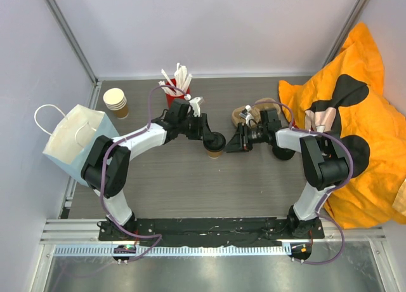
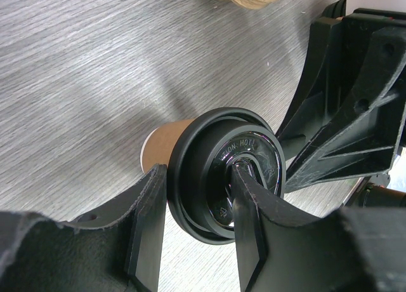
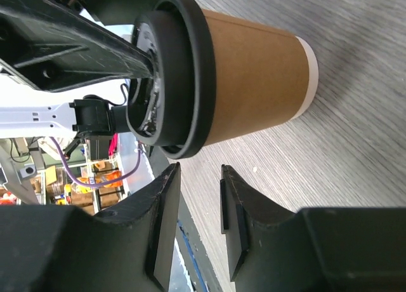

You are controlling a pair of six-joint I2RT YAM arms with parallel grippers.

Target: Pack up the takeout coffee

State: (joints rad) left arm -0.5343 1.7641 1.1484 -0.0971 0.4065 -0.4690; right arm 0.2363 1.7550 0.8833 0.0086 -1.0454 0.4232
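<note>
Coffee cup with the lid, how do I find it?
Start at the grey table and go to its middle. The coffee cup stands there, brown paper with a black lid. The stack of cups at the back left has no lid, and the red cup holds white sticks.

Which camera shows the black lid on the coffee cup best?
Left wrist: the black lid faces the lens, embossed lettering legible. Right wrist shows it edge-on, on the cup; top external shows only a small dark disc.

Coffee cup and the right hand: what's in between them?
Nothing, just bare table between the coffee cup and the right hand, clearest in the right wrist view.
</note>
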